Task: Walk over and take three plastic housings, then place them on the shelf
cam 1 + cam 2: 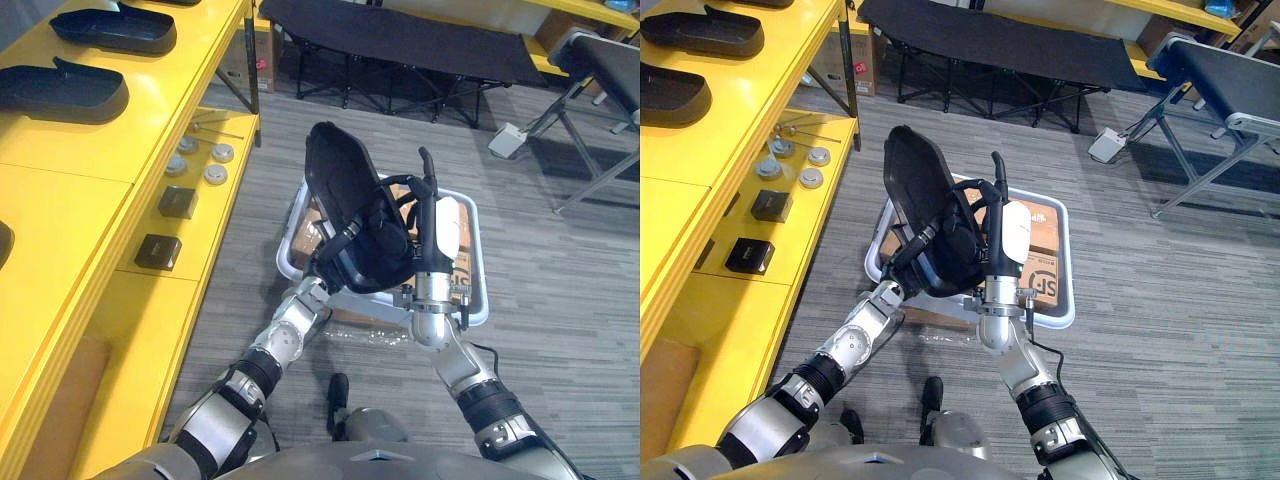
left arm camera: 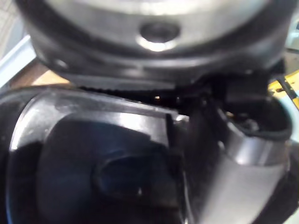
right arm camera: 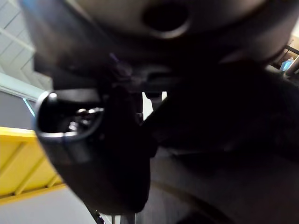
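Note:
I hold a black plastic housing [image 1: 345, 190] tilted on end between both hands, above a white tray [image 1: 478, 290] on the floor. My left hand [image 1: 335, 262] grips its lower left edge with curled fingers. My right hand [image 1: 430, 235], with a white cover on its back, clasps its right side; one finger points straight up and the others curl over the rim. The housing's glossy inside [image 2: 93, 163] shows close up in the left wrist view. Several more black housings [image 1: 115, 30] [image 1: 60, 92] lie on the top board of the yellow shelf [image 1: 60, 200] at my left.
The shelf's lower board carries round metal discs [image 1: 215, 160] and two small dark boxes [image 1: 177, 202] [image 1: 157, 251]. Several cardboard boxes lie in the tray. A black cot [image 1: 400, 40] stands behind, another one [image 1: 610, 70] at the right, and a white box [image 1: 507, 140] on the floor.

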Robot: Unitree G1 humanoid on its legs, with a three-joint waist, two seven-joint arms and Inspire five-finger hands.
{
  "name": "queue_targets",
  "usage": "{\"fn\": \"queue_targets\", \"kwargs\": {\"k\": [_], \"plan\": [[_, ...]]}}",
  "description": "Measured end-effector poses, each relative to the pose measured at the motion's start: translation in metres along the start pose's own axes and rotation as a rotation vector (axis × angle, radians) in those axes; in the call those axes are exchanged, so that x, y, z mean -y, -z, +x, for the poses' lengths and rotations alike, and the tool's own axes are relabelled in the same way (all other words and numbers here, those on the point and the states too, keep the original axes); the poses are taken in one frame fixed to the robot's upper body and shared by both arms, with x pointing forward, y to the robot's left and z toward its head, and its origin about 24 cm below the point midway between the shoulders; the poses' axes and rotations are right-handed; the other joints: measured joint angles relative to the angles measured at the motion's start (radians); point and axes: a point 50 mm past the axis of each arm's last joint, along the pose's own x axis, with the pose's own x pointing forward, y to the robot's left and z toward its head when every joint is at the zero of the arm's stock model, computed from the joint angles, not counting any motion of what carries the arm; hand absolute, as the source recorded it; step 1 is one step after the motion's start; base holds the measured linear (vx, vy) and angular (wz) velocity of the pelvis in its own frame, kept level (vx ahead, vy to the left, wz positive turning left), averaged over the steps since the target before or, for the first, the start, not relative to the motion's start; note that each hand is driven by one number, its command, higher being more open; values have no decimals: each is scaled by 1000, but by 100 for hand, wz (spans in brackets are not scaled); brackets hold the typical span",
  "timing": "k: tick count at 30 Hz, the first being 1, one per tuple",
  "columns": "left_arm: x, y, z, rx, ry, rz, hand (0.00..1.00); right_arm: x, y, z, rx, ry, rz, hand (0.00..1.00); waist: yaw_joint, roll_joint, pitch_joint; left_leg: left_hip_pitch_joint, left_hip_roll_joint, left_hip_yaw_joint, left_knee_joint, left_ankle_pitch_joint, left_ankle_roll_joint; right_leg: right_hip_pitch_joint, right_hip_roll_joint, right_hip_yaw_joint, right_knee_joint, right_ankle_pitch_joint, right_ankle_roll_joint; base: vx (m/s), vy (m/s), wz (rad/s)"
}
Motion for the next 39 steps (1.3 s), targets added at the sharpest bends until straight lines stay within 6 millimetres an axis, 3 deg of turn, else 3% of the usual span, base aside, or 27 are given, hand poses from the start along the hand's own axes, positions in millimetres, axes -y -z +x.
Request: {"fn": "queue_targets", "kwargs": {"k": [4, 7, 11, 17, 21, 23, 27, 31, 36, 39], "plan": [[28, -34, -3, 172, 29, 115, 0, 9, -28, 0, 15, 53, 199, 100, -2, 6, -14, 15, 11, -1, -20, 12, -10, 5, 15, -11, 0, -9, -12, 8, -24, 1], [40, -61, -8, 338, -29, 252, 0, 19, -39, -1, -1, 69, 319, 100, -2, 34, -59, 25, 20, 2, -27, 10, -13, 6, 27, -27, 1, -11, -16, 37, -25, -7], [16, -90, -26, 520, -283, 417, 0, 49, -37, 3, -28, 148, 424, 100, -6, 76, -91, 65, 17, 6, -40, 10, -13, 40, 29, -32, 3, -10, -15, 11, 46, -7], [-25, -109, -84, 725, -695, 662, 0, 78, -22, -16, -126, 276, 446, 100, -2, 74, -98, 63, 19, 5, -49, 16, -23, 37, 28, -60, 0, -25, -20, -65, 19, 3], [-31, -115, -105, 802, -792, 710, 0, 92, -8, -31, -213, 316, 487, 100, -2, 90, -109, 56, 20, 0, -47, 14, -27, 33, 28, -66, 0, -29, -26, -20, 22, 5], [-22, -119, -116, 850, -753, 709, 0, 96, 0, -43, -283, 323, 514, 100, -4, 102, -117, 45, 20, 0, -45, 14, -27, 24, 27, -67, 0, -27, -24, 42, 44, 0], [2, -114, -132, 872, -555, 708, 0, 89, 17, -75, -477, 234, 516, 100, -3, 125, -131, 31, 20, -1, -45, 11, -29, 10, 27, -67, 0, -25, -23, 41, 48, -1], [7, -102, -136, 802, -425, 700, 0, 73, 35, -92, -614, 129, 537, 100, 2, 137, -135, 30, 20, -6, -45, 10, -28, 10, 27, -71, 0, -23, -24, 20, 48, 1], [2, -102, -143, 777, -437, 733, 0, 57, 36, -92, -628, 54, 572, 100, 24, 144, -131, 11, 19, -83, -24, 12, -26, 41, 18, -157, 0, -51, -29, -13, 22, 44], [6, -113, -163, 843, -483, 749, 0, 33, 31, -73, -576, -55, 602, 100, 79, 147, -128, -18, 15, -153, -8, 19, -25, 57, 11, -235, 0, -58, -32, -12, 16, 70]]}}
